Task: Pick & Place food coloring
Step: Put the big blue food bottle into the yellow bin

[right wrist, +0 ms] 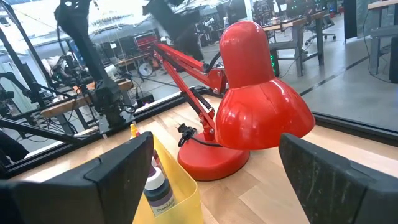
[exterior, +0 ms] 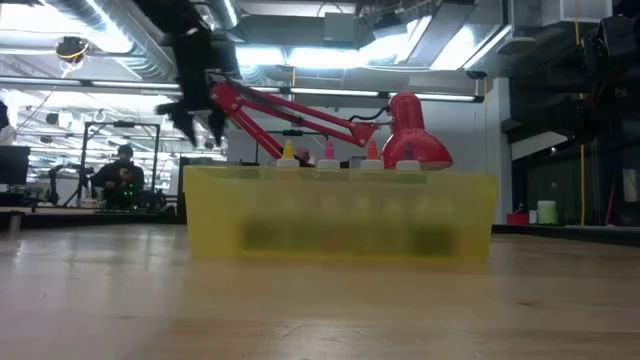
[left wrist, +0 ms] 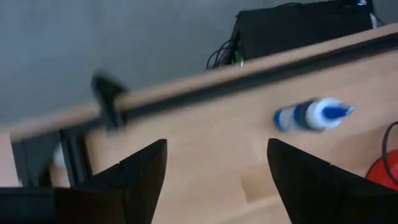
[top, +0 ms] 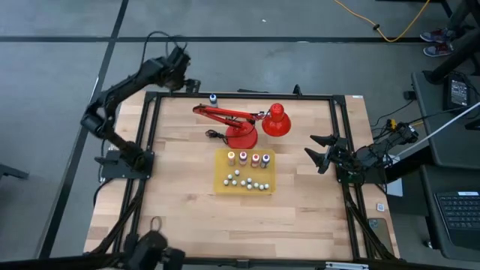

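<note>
On the pale wooden counter [top: 180, 195], we saw a blue-capped food coloring bottle [top: 213, 98] by the far edge. Our left gripper [top: 182, 61] hovered beyond that edge, fingers spread and empty; our right gripper [top: 318, 151] waited spread at the right edge.

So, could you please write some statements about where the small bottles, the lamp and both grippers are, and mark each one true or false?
1. Four bottles stand in a row in the yellow tray. True.
2. The blue-capped bottle is inside the tray. False: it sits apart on the table, near the far edge.
3. The left gripper holds a bottle. False: its fingers are open and empty.
4. The red lamp stands beyond the tray. True.
5. The right gripper is open, right of the tray. True.
</note>
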You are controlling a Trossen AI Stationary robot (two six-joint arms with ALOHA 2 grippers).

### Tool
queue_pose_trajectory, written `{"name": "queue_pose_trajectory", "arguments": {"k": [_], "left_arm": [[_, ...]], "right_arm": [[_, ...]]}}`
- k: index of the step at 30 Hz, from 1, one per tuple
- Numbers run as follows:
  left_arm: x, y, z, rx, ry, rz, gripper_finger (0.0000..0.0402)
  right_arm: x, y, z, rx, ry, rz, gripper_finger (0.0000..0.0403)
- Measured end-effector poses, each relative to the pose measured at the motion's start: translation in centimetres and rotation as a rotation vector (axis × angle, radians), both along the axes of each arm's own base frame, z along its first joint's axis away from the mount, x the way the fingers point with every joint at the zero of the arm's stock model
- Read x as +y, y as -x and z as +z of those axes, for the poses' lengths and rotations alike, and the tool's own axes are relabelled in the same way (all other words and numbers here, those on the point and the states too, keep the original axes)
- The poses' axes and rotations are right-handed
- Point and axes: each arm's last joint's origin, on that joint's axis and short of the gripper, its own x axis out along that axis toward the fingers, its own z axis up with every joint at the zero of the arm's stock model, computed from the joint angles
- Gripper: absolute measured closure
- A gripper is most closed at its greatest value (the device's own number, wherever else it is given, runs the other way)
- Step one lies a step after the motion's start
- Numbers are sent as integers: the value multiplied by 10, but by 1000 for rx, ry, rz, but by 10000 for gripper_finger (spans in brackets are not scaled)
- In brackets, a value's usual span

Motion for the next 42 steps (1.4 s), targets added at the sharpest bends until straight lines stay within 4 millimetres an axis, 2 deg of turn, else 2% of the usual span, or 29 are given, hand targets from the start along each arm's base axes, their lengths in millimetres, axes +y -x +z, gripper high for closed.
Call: {"name": "queue_pose_trajectory", "arguments": {"k": [9,12,17,27,35,42], "left_arm": [[44,-59,6,152,22,-401,131],[54,-76,-1,205,64,-476,131],[58,-94,-11,264,172,-566,131],[50,-108,-20,312,270,-629,131],[49,-110,-20,257,284,-664,131],[55,-116,-22,223,220,-673,131]], "right_arm": [[0,0,0,0,0,0,56],[0,0,0,0,0,0,56],[0,0,0,0,0,0,56],[0,0,0,0,0,0,56],[0,0,0,0,0,0,56],[0,0,0,0,0,0,56]]}}
